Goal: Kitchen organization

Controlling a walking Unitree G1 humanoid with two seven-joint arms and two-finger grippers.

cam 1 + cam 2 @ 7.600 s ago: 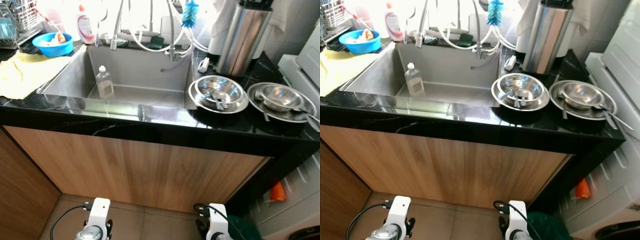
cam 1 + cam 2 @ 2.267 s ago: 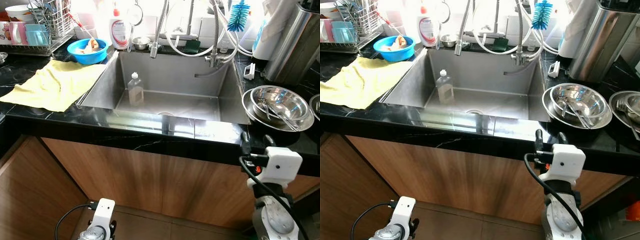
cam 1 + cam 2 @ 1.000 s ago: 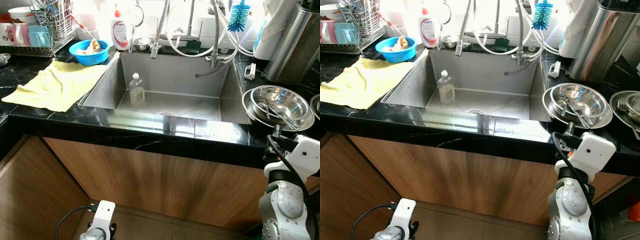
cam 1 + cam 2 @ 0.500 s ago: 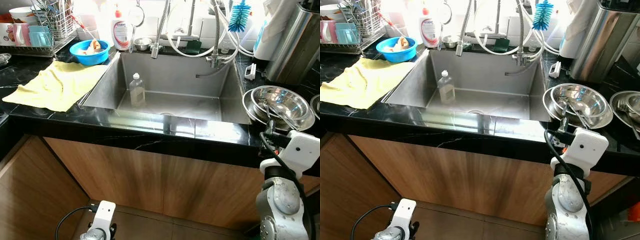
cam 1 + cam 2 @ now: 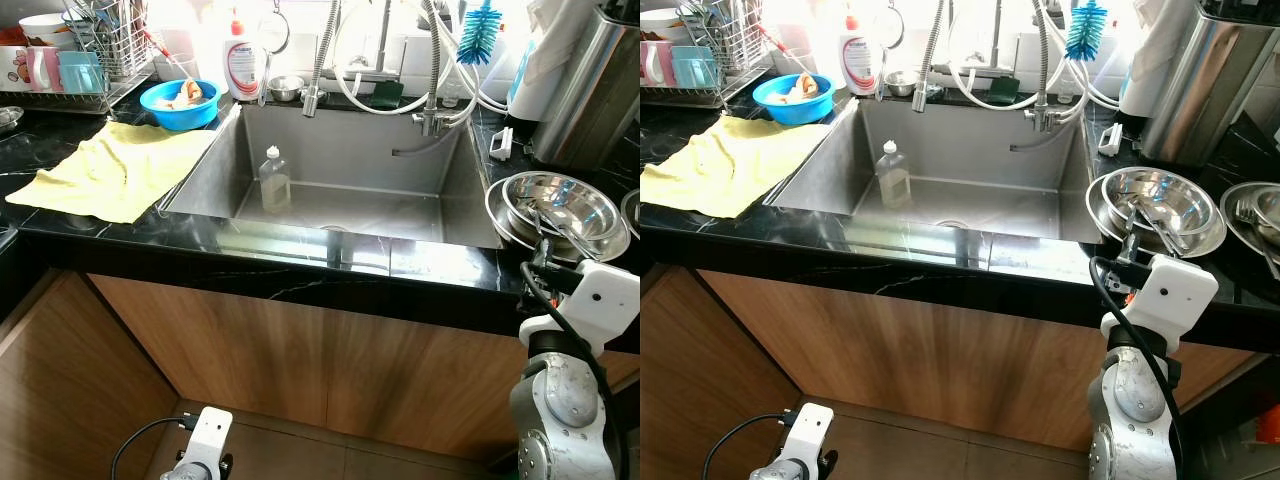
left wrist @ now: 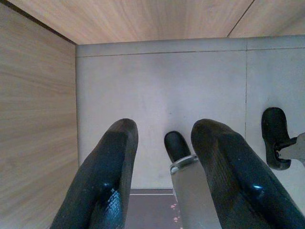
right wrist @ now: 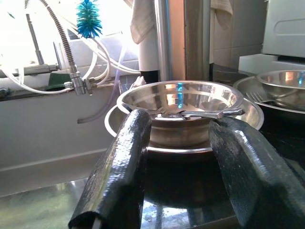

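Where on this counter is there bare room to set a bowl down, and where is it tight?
Free: the sink floor right of the clear bottle, and the black front ledge beside the yellow cloth. Crowded: right of the sink, where stacked steel bowls with utensils sit just beyond the open right gripper, and the dish rack corner.

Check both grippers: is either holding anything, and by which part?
Nothing is held. The right gripper is open, facing the steel bowl; the left gripper hangs open over the floor.

You're looking at a silver, rounded right forearm [image 5: 560, 420] carrying a white boxy wrist camera housing [image 5: 605, 298], a black looping cable [image 5: 1118, 322] trailing at 9 o'clock, and textured black fingers [image 7: 119, 167].
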